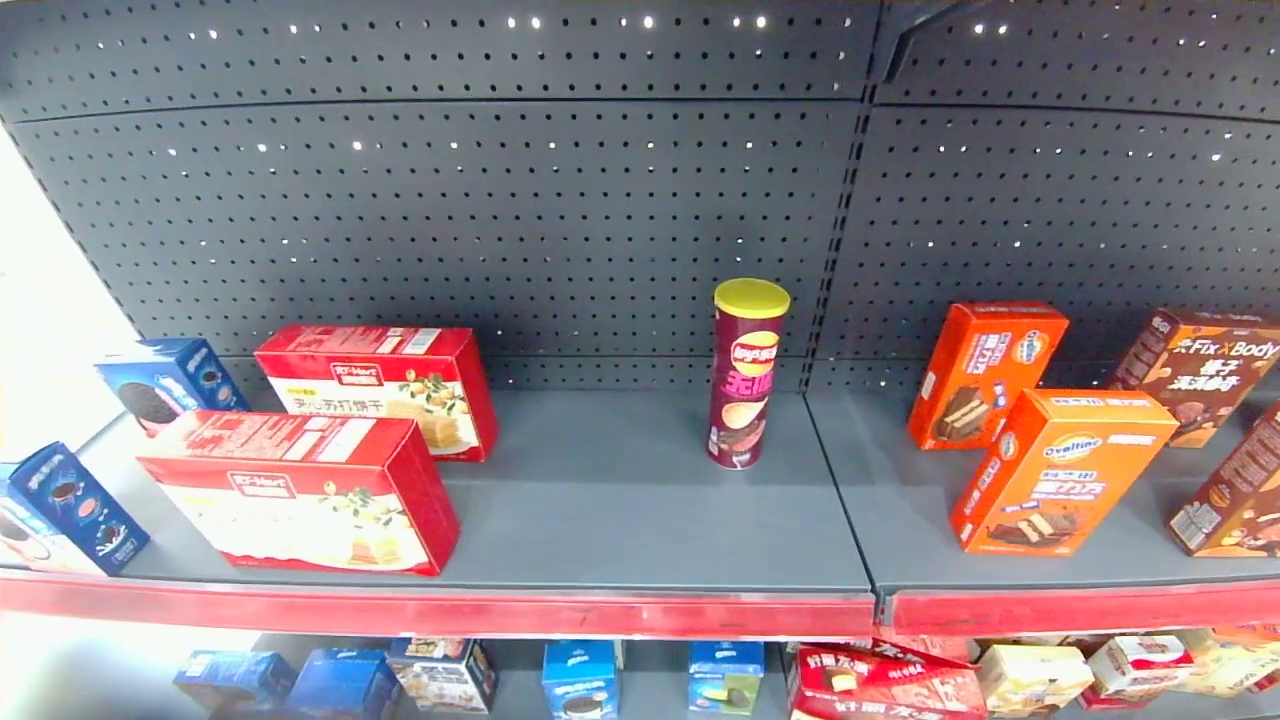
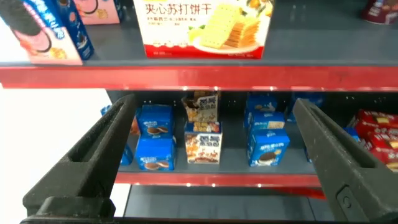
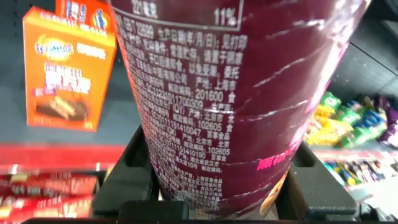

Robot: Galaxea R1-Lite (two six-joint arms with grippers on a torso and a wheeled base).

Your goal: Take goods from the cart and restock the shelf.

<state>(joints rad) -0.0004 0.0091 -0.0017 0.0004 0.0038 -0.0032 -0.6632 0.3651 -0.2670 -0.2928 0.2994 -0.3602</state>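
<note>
Right hand (image 3: pixel 217 182) grips purple chip can (image 3: pixel 205 93); left hand (image 2: pixel 212 106) wide, empty, facing lower shelf (image 2: pixel 235 169).

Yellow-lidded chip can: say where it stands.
In the head view, the yellow-lidded chip can stands upright midway along the grey shelf, near the pegboard back, with red biscuit boxes to its left and orange boxes to its right.

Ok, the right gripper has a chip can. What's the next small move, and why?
Probably raise the right gripper and its maroon can toward the shelf, aiming for the bare patch beside the yellow-lidded can standing there. The jaws are shut on the maroon can, and that patch looks wide enough to take it upright.
</note>
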